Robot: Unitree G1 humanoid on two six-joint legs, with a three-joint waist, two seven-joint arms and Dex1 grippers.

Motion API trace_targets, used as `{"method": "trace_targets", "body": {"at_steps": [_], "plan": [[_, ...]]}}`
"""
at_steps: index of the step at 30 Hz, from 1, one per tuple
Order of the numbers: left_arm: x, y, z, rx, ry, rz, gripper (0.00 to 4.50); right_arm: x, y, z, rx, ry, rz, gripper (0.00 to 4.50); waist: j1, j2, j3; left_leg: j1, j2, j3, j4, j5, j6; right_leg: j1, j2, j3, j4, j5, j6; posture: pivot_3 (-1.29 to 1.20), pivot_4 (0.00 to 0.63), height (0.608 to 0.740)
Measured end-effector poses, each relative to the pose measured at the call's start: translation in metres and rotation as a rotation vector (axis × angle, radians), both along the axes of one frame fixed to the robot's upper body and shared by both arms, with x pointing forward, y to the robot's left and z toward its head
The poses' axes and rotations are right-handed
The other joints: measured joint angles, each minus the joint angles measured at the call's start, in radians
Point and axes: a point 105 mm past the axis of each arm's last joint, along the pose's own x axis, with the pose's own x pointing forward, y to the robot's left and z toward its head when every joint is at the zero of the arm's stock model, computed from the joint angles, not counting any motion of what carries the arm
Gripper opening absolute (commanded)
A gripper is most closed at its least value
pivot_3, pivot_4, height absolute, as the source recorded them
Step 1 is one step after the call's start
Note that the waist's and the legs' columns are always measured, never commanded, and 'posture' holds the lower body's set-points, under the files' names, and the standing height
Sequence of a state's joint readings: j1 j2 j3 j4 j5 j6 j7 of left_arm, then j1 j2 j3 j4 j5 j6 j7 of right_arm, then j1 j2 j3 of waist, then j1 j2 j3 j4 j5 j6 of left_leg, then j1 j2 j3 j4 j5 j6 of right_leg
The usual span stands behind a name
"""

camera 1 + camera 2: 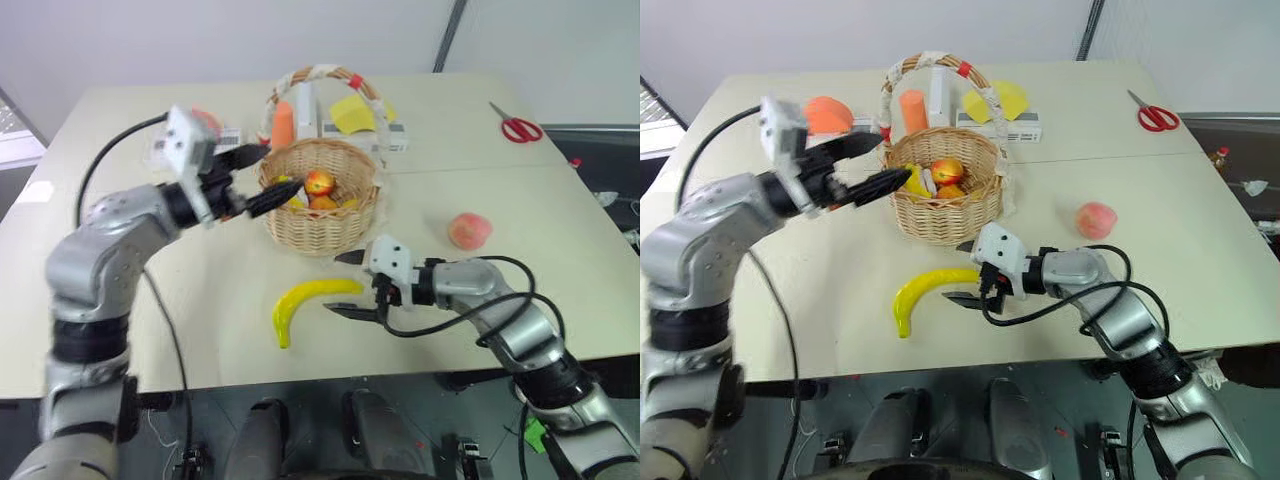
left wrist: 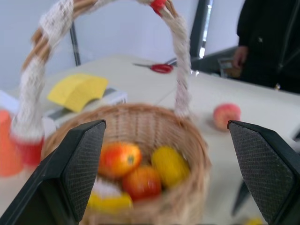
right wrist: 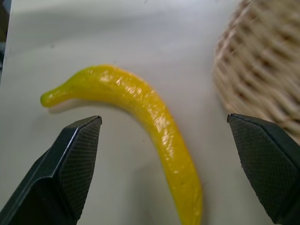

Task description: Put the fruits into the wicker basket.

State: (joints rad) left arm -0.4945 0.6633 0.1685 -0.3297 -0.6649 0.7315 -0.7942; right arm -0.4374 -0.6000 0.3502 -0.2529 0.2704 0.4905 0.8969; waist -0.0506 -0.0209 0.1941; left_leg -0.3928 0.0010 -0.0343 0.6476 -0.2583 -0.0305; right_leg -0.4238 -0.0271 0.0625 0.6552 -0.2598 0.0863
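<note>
The right hand [image 1: 352,285] hangs wide open and empty just above the tabletop [image 1: 200,330], its two black fingers spread toward the near end of the banana [image 1: 308,303], not yet touching it. The left hand [image 1: 262,178] is also fully open and empty, level at the rim of the basket [image 1: 320,225].

Several fruits already lie inside: a red-yellow one [image 1: 319,182], an orange one and yellow ones beside it. The banana, in front of the basket, and the peach [image 1: 469,231], well to the right, are still out, so the task looks more than half done.

The banana is smooth, glossy and curved; the peach is round and matte. The basket is tan woven wicker, with a tall arched handle wrapped in white and red tape.
</note>
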Motion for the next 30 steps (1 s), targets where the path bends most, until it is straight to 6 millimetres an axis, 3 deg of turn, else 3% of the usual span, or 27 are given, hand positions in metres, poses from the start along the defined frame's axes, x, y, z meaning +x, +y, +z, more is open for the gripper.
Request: {"method": "trace_targets", "body": {"at_steps": [5, 7, 10, 13, 15, 22, 26, 30], "plan": [[-0.035, 0.020, -0.039, 0.104, 0.131, -0.058, 4.45, 0.010, 0.002, -0.019, -0.046, 0.054, 0.008, 4.50, 0.014, -0.001, 0.001, -0.001, 0.001, 0.000, 0.000, 0.000, 0.000, 0.000, -0.001, 0.000, 0.000, 0.000, 0.000, 0.00, 0.150, 0.740], [-0.044, 0.019, -0.043, 0.133, 0.140, -0.086, 4.50, 0.010, 0.005, -0.021, -0.043, 0.058, 0.024, 3.97, 0.020, -0.001, 0.000, -0.001, 0.000, 0.000, 0.001, 0.000, 0.000, 0.001, -0.002, 0.000, 0.000, 0.000, 0.000, 0.00, 0.150, 0.740], [-0.055, 0.022, -0.057, 0.199, 0.177, -0.098, 4.50, 0.009, 0.005, -0.024, -0.051, 0.072, 0.046, 2.71, 0.016, -0.001, 0.000, -0.001, 0.001, 0.000, 0.001, 0.000, 0.001, 0.001, -0.002, 0.000, -0.001, 0.000, 0.000, 0.00, 0.150, 0.740], [-0.059, 0.024, -0.066, 0.235, 0.199, -0.099, 4.50, 0.008, 0.004, -0.026, -0.056, 0.084, 0.057, 1.01, 0.012, -0.001, 0.000, -0.001, 0.001, 0.000, 0.001, 0.000, 0.001, 0.001, -0.001, 0.000, -0.001, 0.000, 0.000, 0.00, 0.150, 0.740], [-0.060, 0.024, -0.066, 0.240, 0.190, -0.104, 4.50, 0.008, 0.005, -0.026, -0.058, 0.083, 0.062, 0.32, 0.011, -0.001, 0.000, -0.001, 0.001, 0.001, 0.001, 0.000, 0.001, 0.001, -0.001, 0.000, -0.001, 0.000, 0.000, 0.00, 0.150, 0.740], [-0.053, 0.033, -0.063, 0.223, 0.156, -0.061, 4.50, 0.006, 0.000, -0.011, -0.039, 0.005, 0.084, 0.32, 0.008, -0.001, 0.000, -0.001, 0.002, 0.001, 0.000, 0.000, 0.001, 0.000, 0.000, 0.000, -0.001, 0.000, 0.000, 0.00, 0.150, 0.740], [-0.044, 0.063, -0.063, 0.198, 0.163, 0.060, 4.50, 0.003, 0.003, 0.041, 0.089, -0.106, 0.091, 0.32, 0.005, -0.001, 0.001, 0.000, 0.004, 0.000, 0.000, 0.000, 0.001, 0.000, 0.000, 0.000, -0.001, 0.000, 0.000, 0.00, 0.150, 0.740], [-0.045, 0.067, -0.067, 0.203, 0.168, 0.068, 4.50, 0.015, 0.014, 0.094, 0.219, -0.198, 0.025, 0.32, 0.007, -0.001, 0.001, 0.000, 0.005, 0.000, 0.000, 0.000, 0.001, 0.000, 0.000, 0.000, 0.000, 0.000, 0.000, 0.00, 0.150, 0.740]]}}
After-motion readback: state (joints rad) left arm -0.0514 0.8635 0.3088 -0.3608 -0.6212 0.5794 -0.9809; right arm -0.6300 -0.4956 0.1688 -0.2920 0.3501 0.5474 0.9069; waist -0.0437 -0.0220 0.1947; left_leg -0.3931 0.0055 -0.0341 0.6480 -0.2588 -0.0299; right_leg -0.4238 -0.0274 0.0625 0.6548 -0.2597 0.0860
